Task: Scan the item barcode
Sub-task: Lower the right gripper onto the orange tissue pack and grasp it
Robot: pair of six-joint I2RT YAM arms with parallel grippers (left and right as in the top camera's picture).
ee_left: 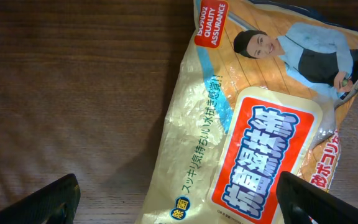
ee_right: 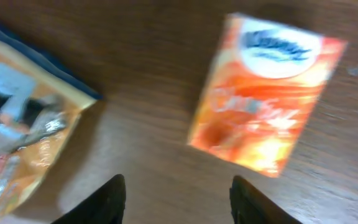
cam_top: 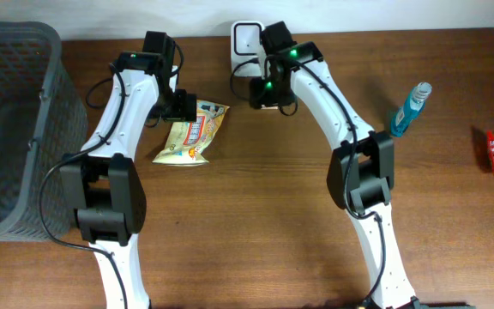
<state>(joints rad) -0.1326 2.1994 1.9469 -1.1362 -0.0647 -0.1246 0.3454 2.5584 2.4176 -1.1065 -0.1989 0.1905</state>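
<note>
Beneath the open, empty right gripper (ee_right: 178,190), the orange tissue pack (ee_right: 263,99) lies flat. The left gripper (ee_left: 178,193) hovers open over the wipes pack (ee_left: 247,124). Risk: a shallow pinch on either flat pack may slip, or present the barcode facing away from the scanner (cam_top: 247,41).

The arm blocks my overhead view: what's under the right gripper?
The right wrist view shows an orange packet lying flat on the wooden table, just ahead of the right gripper, which is open and empty. A printed pouch lies apart from it. The packet's underside is hidden.
</note>
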